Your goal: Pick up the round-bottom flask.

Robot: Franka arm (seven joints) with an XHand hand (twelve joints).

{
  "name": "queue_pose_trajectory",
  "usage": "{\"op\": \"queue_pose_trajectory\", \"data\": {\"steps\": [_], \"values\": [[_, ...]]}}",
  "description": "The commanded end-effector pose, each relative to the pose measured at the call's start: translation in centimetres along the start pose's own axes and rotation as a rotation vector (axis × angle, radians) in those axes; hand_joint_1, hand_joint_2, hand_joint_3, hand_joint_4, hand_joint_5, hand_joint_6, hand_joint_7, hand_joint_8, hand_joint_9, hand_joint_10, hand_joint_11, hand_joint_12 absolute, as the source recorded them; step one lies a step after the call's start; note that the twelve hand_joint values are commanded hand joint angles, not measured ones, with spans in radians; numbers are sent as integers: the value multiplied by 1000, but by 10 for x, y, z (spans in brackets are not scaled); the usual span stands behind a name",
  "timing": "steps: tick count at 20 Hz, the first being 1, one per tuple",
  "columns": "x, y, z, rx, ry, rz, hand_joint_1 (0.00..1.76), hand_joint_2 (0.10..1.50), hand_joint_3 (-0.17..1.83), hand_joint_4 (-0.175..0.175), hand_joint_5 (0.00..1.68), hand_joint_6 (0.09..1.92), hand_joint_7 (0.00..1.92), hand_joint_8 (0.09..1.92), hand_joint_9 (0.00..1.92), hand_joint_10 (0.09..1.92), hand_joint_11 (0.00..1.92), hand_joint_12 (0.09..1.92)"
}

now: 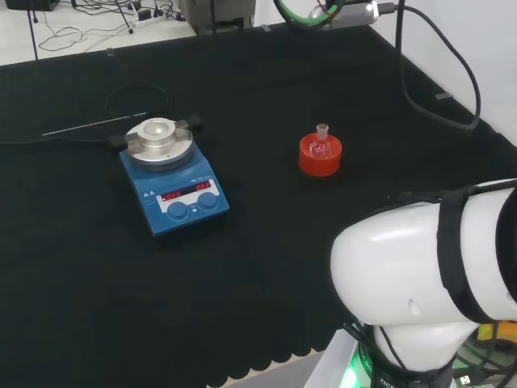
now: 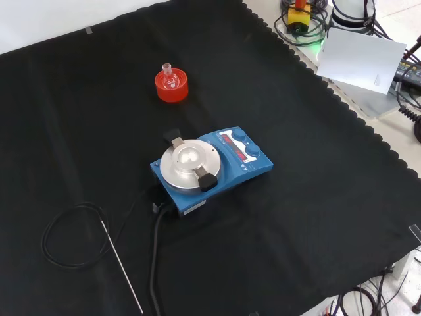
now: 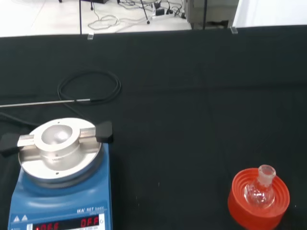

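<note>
Sitting upright in a red ribbed stand (image 1: 320, 156), 1 clear round-bottom flask (image 1: 323, 142), neck up, untouched. Stand is on black cloth bench (image 1: 266, 259), toward far-right part in head view, well apart from blue hotplate stirrer (image 1: 174, 176) w/ round metal top. Thin probe rod (image 2: 122, 266) + coiled black cable (image 2: 69, 237) near stirrer. White arm link (image 1: 428, 267) at near edge. Hand state: can't tell.

head: behind arm, overlooks cloth (image 1: 266, 267) | front: opposite, high | wrist: low, close
</note>
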State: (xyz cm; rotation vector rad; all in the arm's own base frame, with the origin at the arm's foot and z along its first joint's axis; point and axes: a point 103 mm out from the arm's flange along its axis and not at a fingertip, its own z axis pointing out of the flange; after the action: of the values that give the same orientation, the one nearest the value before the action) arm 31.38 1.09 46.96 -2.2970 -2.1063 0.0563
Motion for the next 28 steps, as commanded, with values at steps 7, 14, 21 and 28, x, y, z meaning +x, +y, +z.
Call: {"op": "queue_pose_trajectory", "data": {"steps": [7,14,21,28], "values": [[-20,13,40,-10,30,113,220,1230,357,-19,431,334,121,621,239,690,0,1384],[-48,52,86,13,71,159,247,1234,336,-22,446,339,135,621,251,690,0,1387],[-90,109,139,10,126,168,405,1154,285,-27,472,345,163,629,272,692,2,1406],[-121,125,194,26,183,209,524,1034,286,-31,510,303,210,648,343,694,32,1417]]}}
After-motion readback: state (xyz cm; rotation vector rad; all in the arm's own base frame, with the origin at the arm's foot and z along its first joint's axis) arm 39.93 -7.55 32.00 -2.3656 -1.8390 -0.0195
